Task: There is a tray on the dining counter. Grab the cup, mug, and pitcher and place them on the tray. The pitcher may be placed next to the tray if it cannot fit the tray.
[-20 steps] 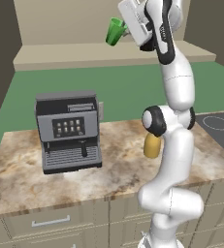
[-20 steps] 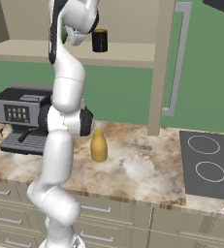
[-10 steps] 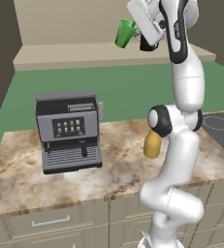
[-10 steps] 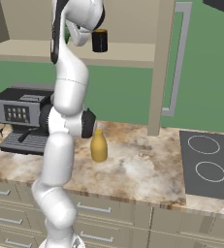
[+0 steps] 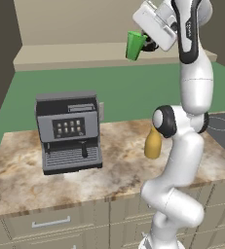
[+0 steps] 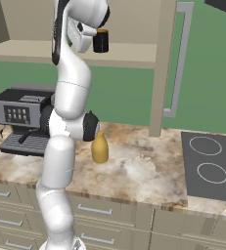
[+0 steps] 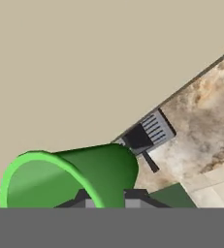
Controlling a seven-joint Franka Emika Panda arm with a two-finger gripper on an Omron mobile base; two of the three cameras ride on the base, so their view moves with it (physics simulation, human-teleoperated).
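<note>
The bright green cup (image 5: 133, 45) hangs tilted, high in the air above the shelf, with my gripper (image 5: 144, 43) shut on it. In the hand view the cup (image 7: 70, 174) lies on its side with its mouth to the left, and the gripper (image 7: 108, 199) clamps its rim. The black mug (image 6: 101, 41) stands on the beige shelf, just right of my wrist. The yellow-orange pitcher (image 5: 153, 143) (image 6: 100, 148) stands upright on the marbled counter, close to my elbow. The tray and the dining counter are out of view.
A black and grey coffee machine (image 5: 70, 130) (image 6: 20, 119) stands on the marbled counter with cream drawers (image 5: 16, 180). A dark stovetop (image 6: 208, 166) lies at the right. A beige post (image 6: 161, 68) rises from the counter to the shelf (image 6: 31, 49).
The arm has carried the green cup to the right and slightly down. The mug, pitcher and coffee machine have stayed put.
</note>
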